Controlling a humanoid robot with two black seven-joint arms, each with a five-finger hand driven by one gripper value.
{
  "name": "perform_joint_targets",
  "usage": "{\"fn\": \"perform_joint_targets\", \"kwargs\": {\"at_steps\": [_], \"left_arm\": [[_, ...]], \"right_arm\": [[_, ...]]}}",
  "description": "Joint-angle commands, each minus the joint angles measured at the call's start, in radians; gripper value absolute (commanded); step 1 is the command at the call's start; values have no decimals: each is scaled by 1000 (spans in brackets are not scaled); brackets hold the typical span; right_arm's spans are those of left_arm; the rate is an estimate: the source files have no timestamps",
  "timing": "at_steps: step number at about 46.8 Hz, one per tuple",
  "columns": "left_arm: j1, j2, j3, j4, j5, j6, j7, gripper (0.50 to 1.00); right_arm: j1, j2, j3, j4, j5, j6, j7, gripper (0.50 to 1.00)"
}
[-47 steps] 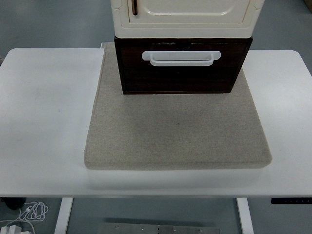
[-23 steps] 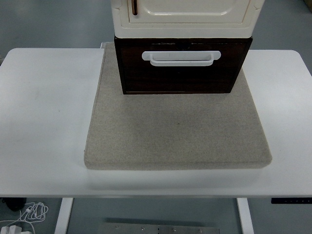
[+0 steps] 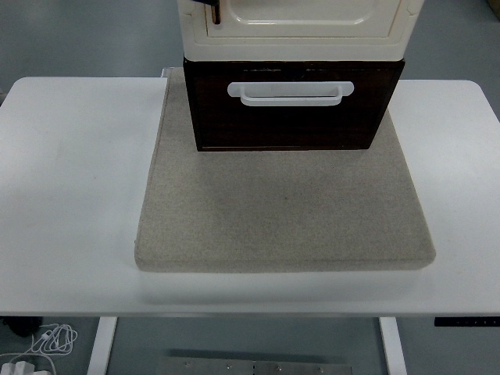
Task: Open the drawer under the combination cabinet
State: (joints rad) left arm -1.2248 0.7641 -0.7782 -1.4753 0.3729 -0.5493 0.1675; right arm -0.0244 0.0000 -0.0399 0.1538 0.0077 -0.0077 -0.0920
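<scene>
The combination cabinet stands at the back of a grey felt mat [image 3: 285, 211]. Its upper part is a cream cabinet [image 3: 293, 27] with a door and a small dark handle [image 3: 216, 11] at the top left. Below it sits the dark brown drawer [image 3: 291, 113], its front flush and closed, with a white bar handle [image 3: 291, 92] across its upper middle. Only a dark tip of my left hand is in the picture, at the top edge by the small dark handle.
The white table [image 3: 74, 187] spreads out on both sides of the mat and in front of it. White cables [image 3: 47, 341] lie on the floor under the table's left front corner.
Only my left hand has moved, so its dark tip now shows beside the cream door's dark handle at the top edge. The drawer has not moved.
</scene>
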Motion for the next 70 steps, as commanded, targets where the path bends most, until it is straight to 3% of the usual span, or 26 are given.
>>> {"fn": "perform_joint_targets", "kwargs": {"at_steps": [1, 7, 20, 32, 42, 50, 62, 70], "left_arm": [[-16, 3, 59, -19, 1, 0, 0, 1000], [-67, 4, 129, -39, 4, -1, 17, 1000], [-157, -34, 246, -46, 34, 11, 167, 1000], [-168, -81, 309, -46, 89, 26, 271, 1000], [-239, -155, 405, -46, 89, 150, 331, 1000], [-248, -213, 421, -40, 101, 193, 360, 1000], [-255, -272, 421, 12, 152, 302, 405, 1000], [-269, -269, 419, 29, 152, 299, 411, 1000]], "right_arm": [[0, 0, 0, 1, 0, 0, 0, 928], [0, 0, 0, 1, 0, 0, 0, 928], [0, 0, 0, 1, 0, 0, 0, 928], [0, 0, 0, 0, 0, 0, 0, 928], [0, 0, 0, 1, 0, 0, 0, 928], [0, 0, 0, 0, 0, 0, 0, 928], [0, 0, 0, 0, 0, 0, 0, 928], [0, 0, 0, 0, 0, 0, 0, 928]]}}
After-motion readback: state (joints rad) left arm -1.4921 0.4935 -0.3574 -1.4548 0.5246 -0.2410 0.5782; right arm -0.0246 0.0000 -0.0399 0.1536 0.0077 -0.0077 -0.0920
